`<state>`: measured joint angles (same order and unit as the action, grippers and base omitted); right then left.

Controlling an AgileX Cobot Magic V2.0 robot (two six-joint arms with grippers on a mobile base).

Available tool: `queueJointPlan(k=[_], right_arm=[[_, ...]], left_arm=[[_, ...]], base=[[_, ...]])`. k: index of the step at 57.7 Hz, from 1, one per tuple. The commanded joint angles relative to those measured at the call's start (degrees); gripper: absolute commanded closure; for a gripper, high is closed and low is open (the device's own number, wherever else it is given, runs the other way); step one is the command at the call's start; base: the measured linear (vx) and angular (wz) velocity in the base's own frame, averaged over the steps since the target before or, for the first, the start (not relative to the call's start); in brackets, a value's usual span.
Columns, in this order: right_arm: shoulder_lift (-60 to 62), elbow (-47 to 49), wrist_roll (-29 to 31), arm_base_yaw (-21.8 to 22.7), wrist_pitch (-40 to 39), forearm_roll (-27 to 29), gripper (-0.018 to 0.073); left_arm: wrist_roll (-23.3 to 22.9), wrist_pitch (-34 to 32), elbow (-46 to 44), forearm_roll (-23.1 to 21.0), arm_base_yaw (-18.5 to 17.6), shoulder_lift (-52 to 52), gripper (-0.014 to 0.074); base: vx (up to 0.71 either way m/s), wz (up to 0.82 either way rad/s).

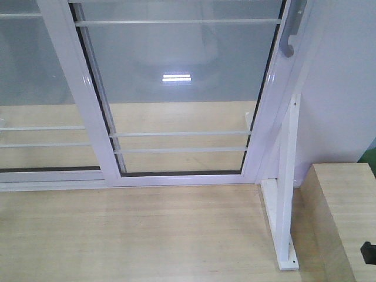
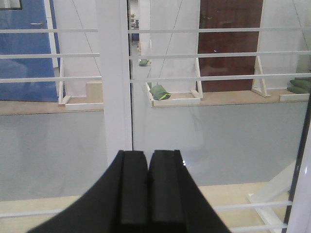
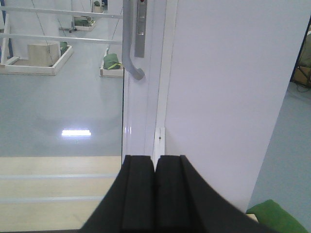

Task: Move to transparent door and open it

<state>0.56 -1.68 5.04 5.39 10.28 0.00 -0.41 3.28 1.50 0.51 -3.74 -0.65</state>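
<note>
Door [image 1: 176,76]: at 12 o'clock, close in front of me, and it looks closed against the wall at its right edge.
Handle [image 3: 127,43]: at 11 o'clock above my right gripper [image 3: 155,159], with its long axis vertical.
Nearer arm: the right. My left gripper [image 2: 147,154] faces the middle frame post, with no handle in its view.
Right gripper: jaws pressed together, holding nothing.
Left gripper: the same, pads touching and empty.

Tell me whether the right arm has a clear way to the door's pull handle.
Probably yes: nothing stands between the shut right end effector and the pull handle ahead, up and to its left.
</note>
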Motion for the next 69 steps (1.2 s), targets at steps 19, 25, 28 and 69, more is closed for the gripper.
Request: queueJointPlan(k=[19,25,28,69], right_arm=[[0.6,-0.8,0.0,0.3,-4.5,0.0,0.0567],[0.6,-0.8,0.0,0.3,-4.5,0.0,0.0567],[0.6,-0.8,0.0,0.3,-4.5,0.0,0.0567],[0.6,-0.8,0.0,0.3,-4.5,0.0,0.0567]], left_arm=[[-0.1,-4.5,1.8,-0.1,-0.3,-0.7,0.0602],[-0.1,-4.5,1.8,-0.1,-0.3,-0.7,0.0602],[-0.1,-4.5,1.8,-0.1,-0.3,-0.7,0.0602],[-0.1,-4.5,1.8,-0.1,-0.3,-0.7,0.0602]], base=[[0.26,0.01],[0.17,0.01],[0.14,0.01],[0.08,0.01]])
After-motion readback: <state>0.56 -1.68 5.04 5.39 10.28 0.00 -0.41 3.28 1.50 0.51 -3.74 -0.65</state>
